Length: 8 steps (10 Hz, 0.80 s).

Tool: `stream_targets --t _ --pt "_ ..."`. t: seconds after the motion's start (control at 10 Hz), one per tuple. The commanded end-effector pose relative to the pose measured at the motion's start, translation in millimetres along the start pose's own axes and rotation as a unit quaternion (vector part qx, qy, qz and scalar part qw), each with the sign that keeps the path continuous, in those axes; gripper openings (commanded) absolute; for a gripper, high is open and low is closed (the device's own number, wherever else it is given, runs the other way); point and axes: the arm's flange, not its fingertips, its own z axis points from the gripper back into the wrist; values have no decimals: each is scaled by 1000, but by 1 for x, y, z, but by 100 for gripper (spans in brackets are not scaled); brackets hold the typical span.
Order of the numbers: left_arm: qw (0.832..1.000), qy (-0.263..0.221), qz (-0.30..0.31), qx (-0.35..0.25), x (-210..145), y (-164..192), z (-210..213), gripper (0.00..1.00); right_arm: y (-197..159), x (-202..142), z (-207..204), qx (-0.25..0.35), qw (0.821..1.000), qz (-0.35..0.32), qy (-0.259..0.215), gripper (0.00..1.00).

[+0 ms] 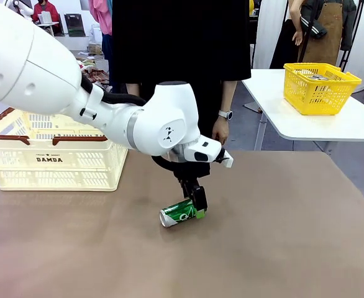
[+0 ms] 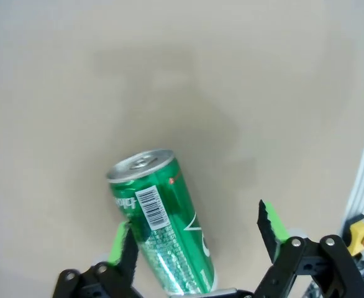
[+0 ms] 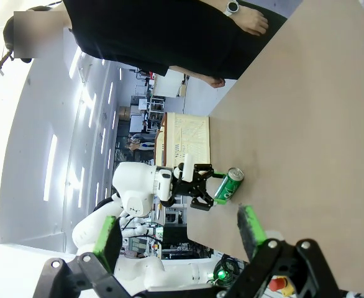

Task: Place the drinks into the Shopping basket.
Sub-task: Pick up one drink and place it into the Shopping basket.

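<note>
One drink, a green can with silver ends, lies on its side on the brown table. My left gripper is down at the can's right end. In the left wrist view the can lies between the open green-padded fingers, close to the left one, and neither pad is pressed on it. The cream Shopping basket with brown rim and DAMDA print stands at the table's far left. My right gripper hangs open and empty, off the table, looking across at the can.
A person in black stands at the far side, one hand with a wristwatch hanging near the table edge. A yellow mesh basket sits on a separate white table at the back right. The brown table is bare right of the can.
</note>
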Motion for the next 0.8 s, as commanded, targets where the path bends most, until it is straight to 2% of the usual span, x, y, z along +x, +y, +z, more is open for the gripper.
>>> stream_targets --t 0.0,0.1,0.7 --pt "998 13 53 16 -14 1 -10 100 2 3 -1 12 1000 12 -7 100" --pt "999 10 53 -1 -17 5 -18 100 2 3 -1 12 1000 12 -7 100" --pt "998 23 67 1 -22 8 -40 100 2 3 -1 12 1000 12 -7 100"
